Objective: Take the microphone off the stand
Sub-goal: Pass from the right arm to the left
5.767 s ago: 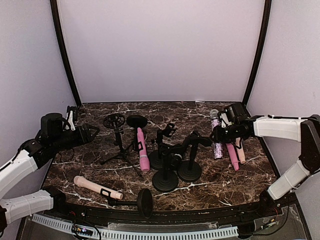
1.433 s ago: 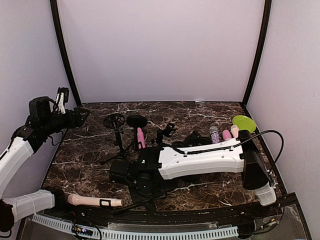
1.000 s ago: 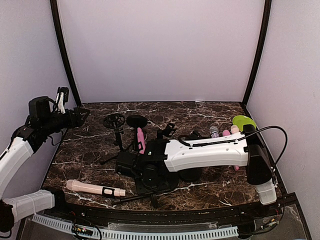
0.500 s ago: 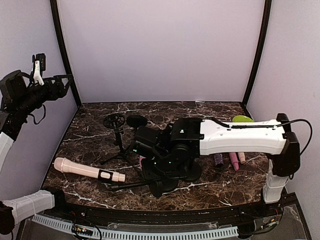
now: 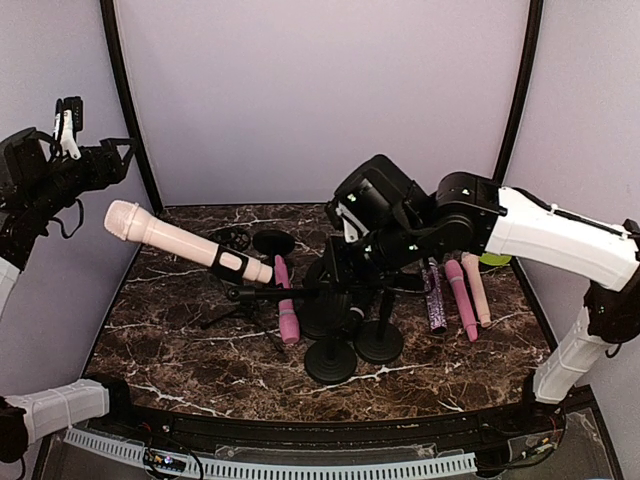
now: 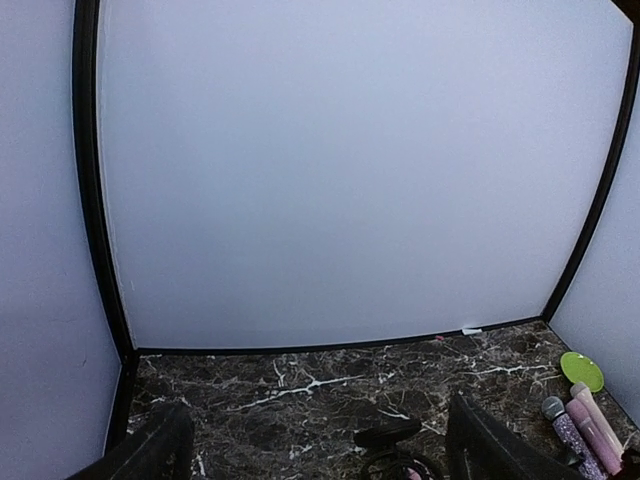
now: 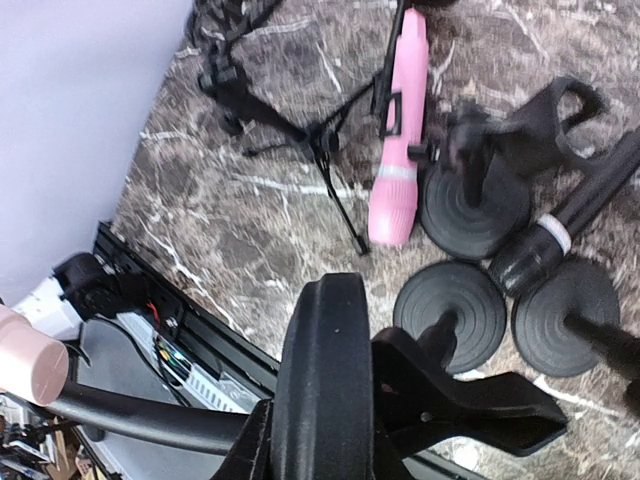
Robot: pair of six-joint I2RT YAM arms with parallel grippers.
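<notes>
A pale pink microphone [image 5: 170,240] sits in the clip of a black stand [image 5: 290,293]. The stand is held off the table, its pole lying level and pointing left. My right gripper [image 5: 345,262] is shut on the stand's round black base [image 7: 325,380], one finger on each side. The microphone's tail end shows at the lower left of the right wrist view [image 7: 28,362]. My left gripper [image 5: 115,160] is open and empty, raised high at the far left, apart from the microphone. Its fingers [image 6: 478,448] frame the bottom of the left wrist view.
A pink microphone [image 5: 287,305] lies on the marble table [image 5: 180,330] beside a tripod stand [image 5: 235,275]. Several round-based stands [image 5: 331,360] stand in the middle. A glitter microphone [image 5: 435,290] and two pink ones [image 5: 460,290] lie at the right, near a green disc [image 5: 492,259].
My right arm has lifted the stand with the microphone off the table's front and swung it up and back. My left arm has stayed raised at the upper left.
</notes>
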